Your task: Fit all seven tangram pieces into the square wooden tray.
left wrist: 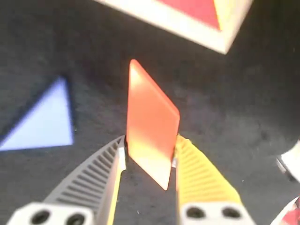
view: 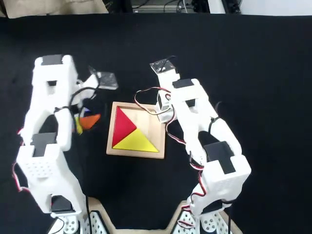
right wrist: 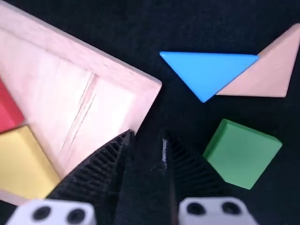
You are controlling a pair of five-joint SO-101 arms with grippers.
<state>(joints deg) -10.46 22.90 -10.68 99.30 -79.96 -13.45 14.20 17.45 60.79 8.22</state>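
Note:
The square wooden tray (view: 148, 119) lies mid-table with a red triangle (view: 122, 126) and a yellow triangle (view: 136, 141) in it. To its left, my left gripper (left wrist: 149, 145) is shut on an orange parallelogram (left wrist: 152, 126), held flat above the black cloth; the same orange piece (view: 90, 121) lies just left of the tray from above. A pale blue triangle (left wrist: 47, 122) lies beside it. My right gripper (right wrist: 146, 138) hovers just off the tray's corner (right wrist: 140, 89), open by a narrow gap, holding nothing. A blue triangle (right wrist: 206, 70), a tan triangle (right wrist: 267, 70) and a green square (right wrist: 241, 152) lie beyond it.
Black cloth covers the table (view: 253, 73). The right arm (view: 195, 112) leans over the tray's right edge. The arm bases (view: 136, 224) stand at the near edge. Open cloth stretches behind and to the right of the tray.

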